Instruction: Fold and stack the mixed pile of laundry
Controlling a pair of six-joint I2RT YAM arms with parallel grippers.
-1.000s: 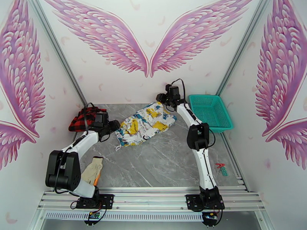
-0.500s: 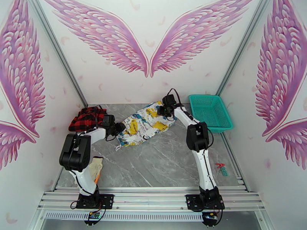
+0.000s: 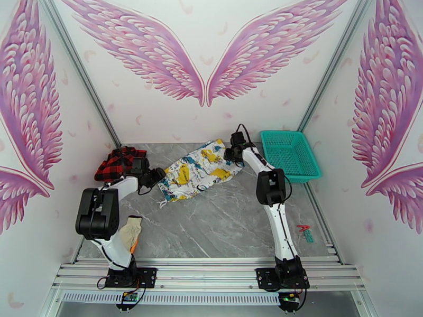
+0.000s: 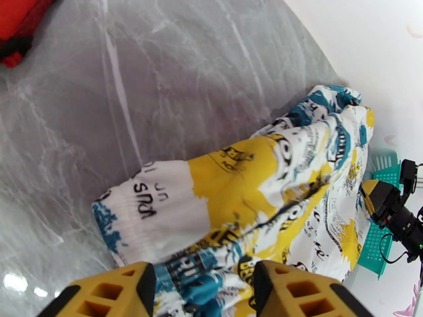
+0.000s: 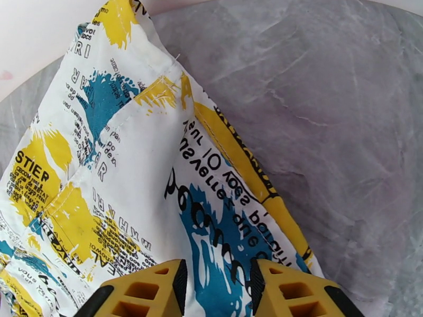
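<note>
White garment (image 3: 198, 173) unfolded, nothing stacked yet
Left end effector (image 4: 203, 274) and right end effector (image 5: 215, 274) gape over it, empty; checked shirt (image 3: 117, 160) untouched.

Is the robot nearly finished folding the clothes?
Not nearly. Nothing looks folded or stacked yet. In hand: the left gripper and right gripper sit at opposite ends of the white printed garment, jaws apart over its cloth. Left: folding it, then the red checked shirt, which lies bunched at the back left.
</note>
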